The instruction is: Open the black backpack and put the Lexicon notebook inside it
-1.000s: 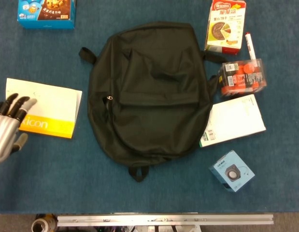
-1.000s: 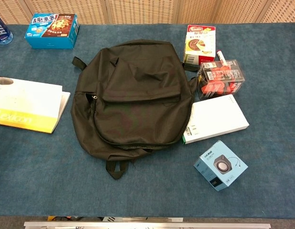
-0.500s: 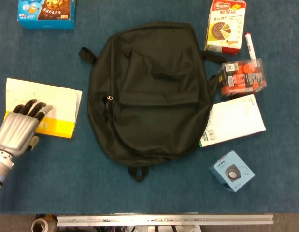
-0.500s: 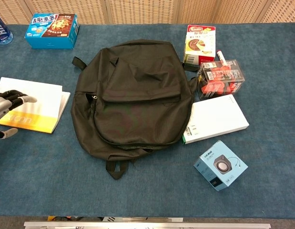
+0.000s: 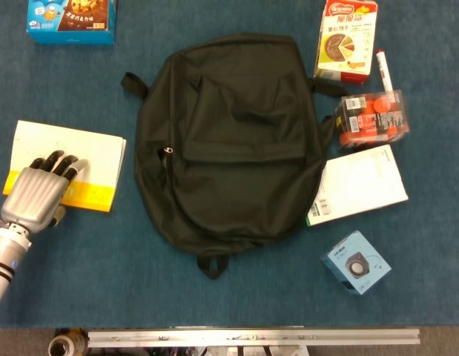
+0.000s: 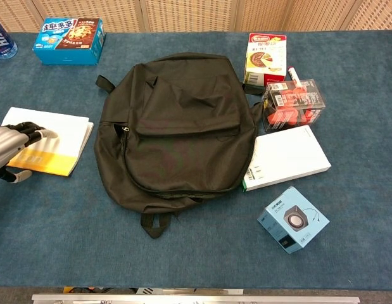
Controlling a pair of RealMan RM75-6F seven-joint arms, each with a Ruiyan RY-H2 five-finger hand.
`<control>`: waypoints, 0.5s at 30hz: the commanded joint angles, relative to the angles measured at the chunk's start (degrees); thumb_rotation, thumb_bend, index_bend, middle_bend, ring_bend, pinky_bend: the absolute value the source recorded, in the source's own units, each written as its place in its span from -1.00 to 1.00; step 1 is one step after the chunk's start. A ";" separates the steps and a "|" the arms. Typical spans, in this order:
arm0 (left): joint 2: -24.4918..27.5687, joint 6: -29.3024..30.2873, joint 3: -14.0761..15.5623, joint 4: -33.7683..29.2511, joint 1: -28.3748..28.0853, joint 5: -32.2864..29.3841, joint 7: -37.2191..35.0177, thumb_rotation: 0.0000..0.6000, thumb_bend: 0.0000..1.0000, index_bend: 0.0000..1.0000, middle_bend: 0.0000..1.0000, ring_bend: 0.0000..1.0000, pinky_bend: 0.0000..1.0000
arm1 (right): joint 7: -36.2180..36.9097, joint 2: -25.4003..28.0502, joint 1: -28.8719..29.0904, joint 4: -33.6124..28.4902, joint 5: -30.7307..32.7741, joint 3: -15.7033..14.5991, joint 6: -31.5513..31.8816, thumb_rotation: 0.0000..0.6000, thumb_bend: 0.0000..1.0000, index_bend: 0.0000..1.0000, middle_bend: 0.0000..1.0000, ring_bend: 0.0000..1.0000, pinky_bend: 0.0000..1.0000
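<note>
The left hand (image 5: 38,191) lies flat on the Lexicon notebook (image 5: 92,159) — fingers spread, gripping nothing. The black backpack (image 5: 233,141) sits zipped beside it on the bench (image 5: 103,274).

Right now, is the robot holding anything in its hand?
No. The left hand rests flat on the Lexicon notebook, over its yellow strip, without gripping it. The right hand is not in view.

Your backpack (image 5: 229,141) lies flat in the middle of the tabletop (image 5: 103,274). To its left sits the notebook (image 5: 70,165), with your left robot hand (image 5: 38,194) resting on its near-left part. Behind the notebook, at the far edge, is a snack box (image 5: 70,20). Right of the backpack, from far to near, you have a carton (image 5: 346,39) with a marker (image 5: 382,69) just beside it, a clear case (image 5: 372,119), a flat box (image 5: 359,185), and a speaker box (image 5: 355,262).
</note>
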 commanded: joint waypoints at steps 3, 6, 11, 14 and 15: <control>-0.46 -0.44 -0.08 0.58 -0.39 -0.61 0.11 1.00 -0.51 -0.71 -0.64 -0.76 -0.49 | 0.41 0.00 -0.24 0.34 0.17 -0.04 0.13 1.00 -0.39 -0.28 -0.18 -0.27 0.10; -0.71 -0.58 -0.03 0.78 -0.61 -0.87 0.35 1.00 -0.51 -0.71 -0.64 -0.76 -0.49 | 0.73 0.03 -0.43 0.64 0.26 -0.10 0.19 1.00 -0.39 -0.28 -0.18 -0.27 0.10; -0.56 -1.04 0.33 0.33 -0.75 -1.47 1.42 1.00 -0.51 -0.71 -0.64 -0.76 -0.49 | 1.15 0.14 -0.69 0.94 0.36 -0.17 0.28 1.00 -0.39 -0.28 -0.18 -0.27 0.10; -0.29 -0.94 0.42 -0.32 -0.71 -1.75 1.76 1.00 -0.51 -0.71 -0.64 -0.76 -0.49 | 1.33 0.16 -0.81 1.04 0.41 -0.14 0.43 1.00 -0.39 -0.28 -0.18 -0.27 0.10; -0.27 -0.89 0.43 -0.41 -0.72 -1.85 1.87 1.00 -0.51 -0.71 -0.64 -0.76 -0.49 | 1.41 0.16 -0.85 1.14 0.44 -0.13 0.44 1.00 -0.39 -0.28 -0.18 -0.27 0.10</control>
